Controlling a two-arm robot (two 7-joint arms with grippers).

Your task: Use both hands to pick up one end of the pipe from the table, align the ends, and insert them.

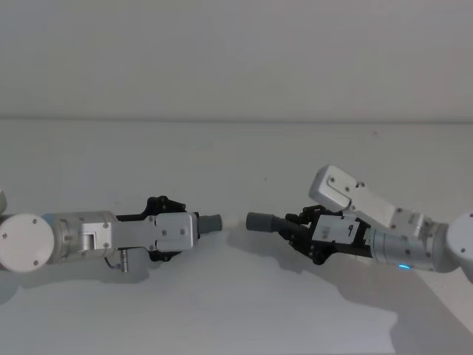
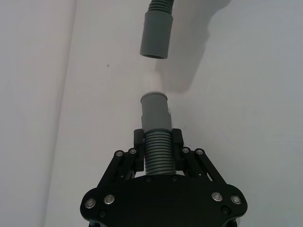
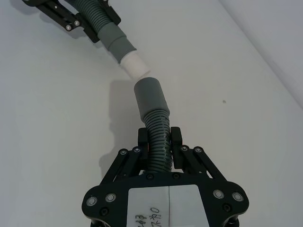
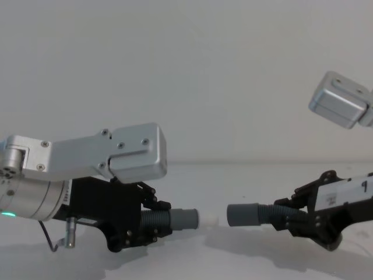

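Silver-grey metal makes up the left arm, which reaches in low from the left, a green light glowing near its wrist. Its black left gripper is clamped on the ribbed middle of the left tube piece, one finger on each side. That piece's smooth grey left cuff juts out past the fingertips toward the centre, and a short white tip sticks out of the cuff's mouth. Just beyond the white tip is a small gap: the two ends are near one another but not touching. On the far side of the gap is the right cuff, its round mouth turned toward the white tip, roughly in line with it though at a slight angle. Behind it the ribbed right tube piece runs back into the right gripper, whose fingers are closed tight around the ribs. The right arm comes in from the right edge. Both pieces are held just above the white table, where their shadows fall.
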